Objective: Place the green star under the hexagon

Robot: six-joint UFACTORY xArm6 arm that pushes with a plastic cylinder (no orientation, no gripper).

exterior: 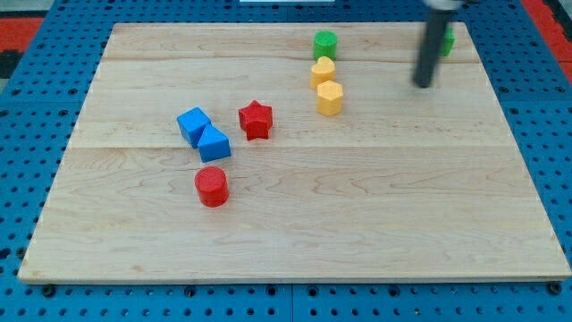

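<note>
Your tip (pixel 422 84) is moving low over the wooden counter (pixel 357 224), right of the yellow hexagon block (pixel 330 97), hiding most of a green block (pixel 446 40); no pincer shows.

A green round block (pixel 325 43) sits near the view's top. A yellow block (pixel 323 72) is just below it. A red star (pixel 256 119) is near two touching blue blocks (pixel 203 133). A red round block (pixel 212 186) sits below them on the wooden board (pixel 357 224).

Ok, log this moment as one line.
tip top right, beside green star, contact unclear | yellow hexagon left of tip, below yellow block | star not yet under hexagon
</note>
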